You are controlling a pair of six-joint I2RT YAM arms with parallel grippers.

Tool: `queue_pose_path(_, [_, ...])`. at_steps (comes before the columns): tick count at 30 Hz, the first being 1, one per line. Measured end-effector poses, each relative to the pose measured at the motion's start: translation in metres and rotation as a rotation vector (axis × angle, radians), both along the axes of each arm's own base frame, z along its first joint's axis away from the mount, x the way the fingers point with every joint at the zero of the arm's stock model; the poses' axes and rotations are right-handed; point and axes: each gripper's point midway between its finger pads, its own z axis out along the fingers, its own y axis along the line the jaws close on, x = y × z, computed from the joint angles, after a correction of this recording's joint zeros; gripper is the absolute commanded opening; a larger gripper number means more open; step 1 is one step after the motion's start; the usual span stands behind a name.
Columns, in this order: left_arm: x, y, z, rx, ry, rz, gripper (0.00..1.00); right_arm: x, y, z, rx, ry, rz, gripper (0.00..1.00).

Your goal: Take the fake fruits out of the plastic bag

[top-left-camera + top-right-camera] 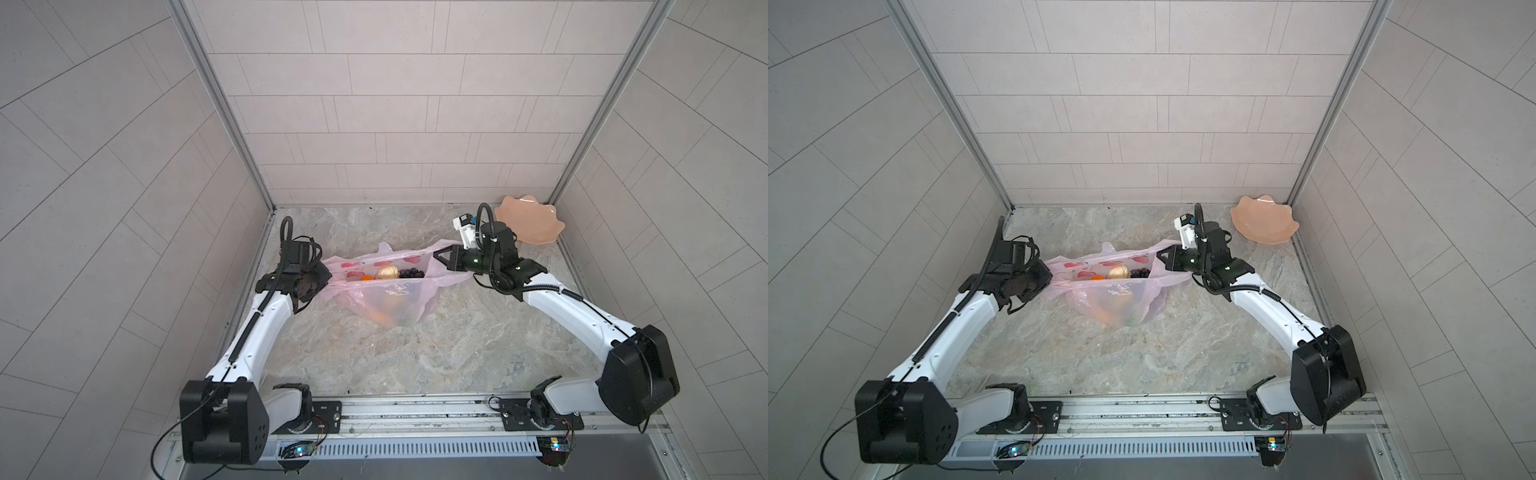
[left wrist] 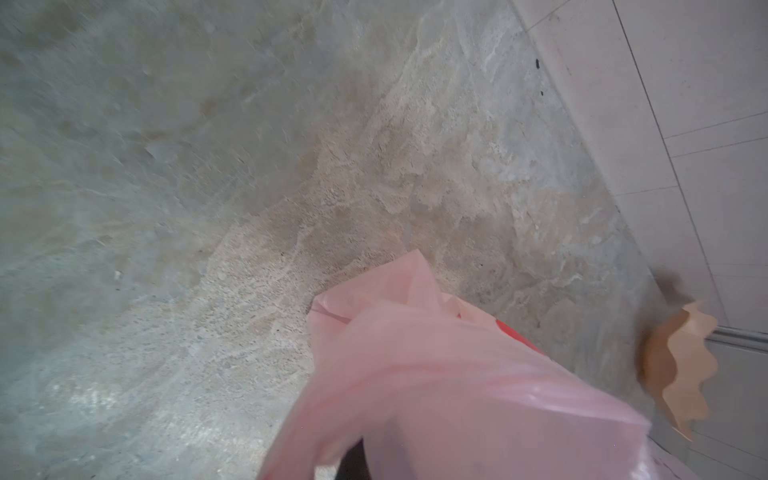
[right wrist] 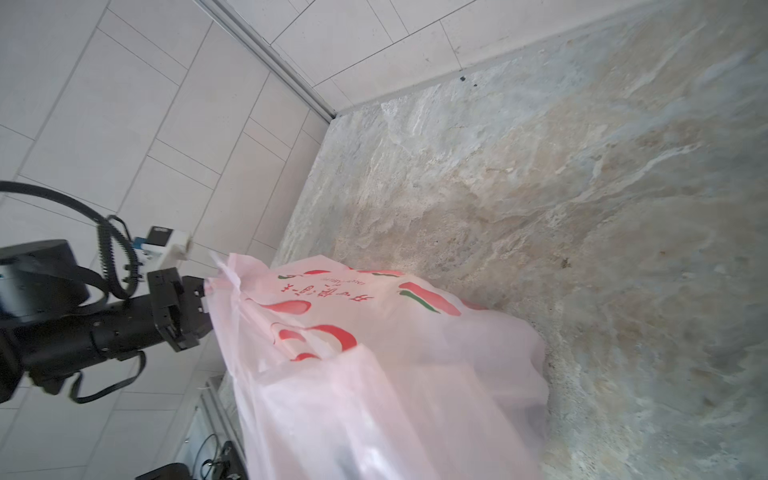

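Note:
The pink plastic bag [image 1: 386, 303] [image 1: 1113, 303] lies mid-table, its mouth pulled wide between my two grippers. My left gripper [image 1: 326, 276] [image 1: 1050, 274] is shut on the bag's left edge, and the right wrist view shows this left gripper [image 3: 205, 291] pinching the film. My right gripper [image 1: 436, 255] [image 1: 1158, 254] is shut on the right edge. Inside the open mouth lie fake fruits: an orange one [image 1: 367, 277], a cream-golden one [image 1: 387, 272] [image 1: 1117, 272] and dark purple grapes [image 1: 411, 273] [image 1: 1140, 272]. More orange and green shapes show through the bag wall. Bag film [image 2: 436, 374] [image 3: 374, 353] covers each wrist view's own jaws.
A peach scalloped dish [image 1: 530, 224] [image 1: 1262, 222] [image 2: 681, 374] sits in the back right corner, just behind the right arm. Tiled walls close the table on three sides. The arms' base rail [image 1: 415, 411] runs along the front edge.

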Motion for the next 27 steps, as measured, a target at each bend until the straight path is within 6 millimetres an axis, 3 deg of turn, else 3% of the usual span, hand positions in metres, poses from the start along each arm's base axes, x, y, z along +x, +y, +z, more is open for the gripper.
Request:
queue_pose_path(6, [-0.014, -0.005, -0.041, -0.068, 0.107, -0.021, 0.0, 0.017, 0.004, -0.052, 0.06, 0.138, -0.005, 0.0])
queue_pose_path(10, [-0.018, -0.009, -0.046, -0.022, 0.144, -0.041, 0.0, 0.018, 0.024, -0.076, -0.013, 0.183, 0.019, 0.0])
queue_pose_path(13, [-0.009, -0.026, -0.04, 0.01, 0.138, -0.099, 0.0, 0.014, 0.059, -0.057, -0.034, 0.133, 0.097, 0.0])
queue_pose_path(16, [0.007, -0.037, -0.026, 0.039, 0.118, -0.128, 0.0, 0.001, 0.095, -0.023, -0.042, 0.046, 0.191, 0.0])
queue_pose_path(20, [0.044, -0.033, -0.004, 0.09, 0.087, -0.09, 0.0, -0.02, 0.123, 0.0, -0.035, -0.017, 0.288, 0.0])
queue_pose_path(23, [0.061, -0.017, -0.006, 0.11, 0.09, -0.022, 0.0, -0.026, 0.111, -0.003, -0.022, -0.005, 0.288, 0.0])
queue_pose_path(27, [0.052, 0.018, -0.043, 0.122, 0.197, 0.083, 0.0, -0.015, 0.073, 0.007, 0.025, -0.017, 0.224, 0.0])
